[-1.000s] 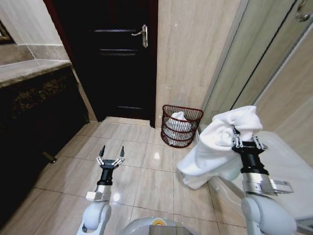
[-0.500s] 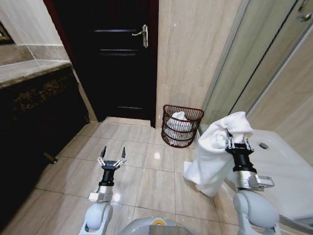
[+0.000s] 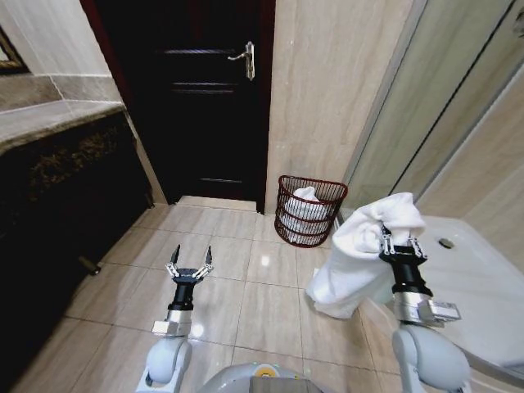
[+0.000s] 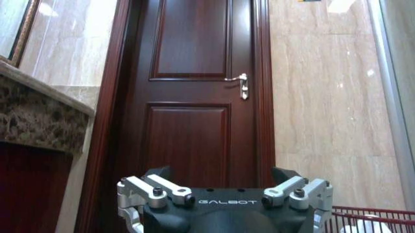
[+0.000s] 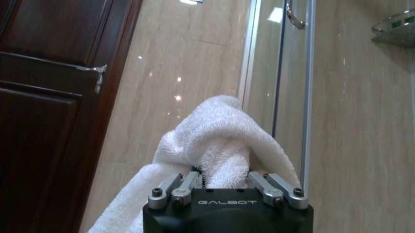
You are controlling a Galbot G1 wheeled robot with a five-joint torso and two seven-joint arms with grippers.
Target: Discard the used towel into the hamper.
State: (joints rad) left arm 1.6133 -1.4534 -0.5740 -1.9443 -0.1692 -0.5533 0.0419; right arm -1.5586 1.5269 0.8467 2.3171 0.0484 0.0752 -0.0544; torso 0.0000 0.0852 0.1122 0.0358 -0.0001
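The right gripper [image 3: 399, 242] is clamped on a bunched white towel [image 3: 360, 258], whose folds hide its fingertips. At its eleven o'clock the hamper [image 3: 310, 210] stands against the wall, already holding white cloth. The left gripper [image 3: 190, 267] hovers spread open, low above the floor.
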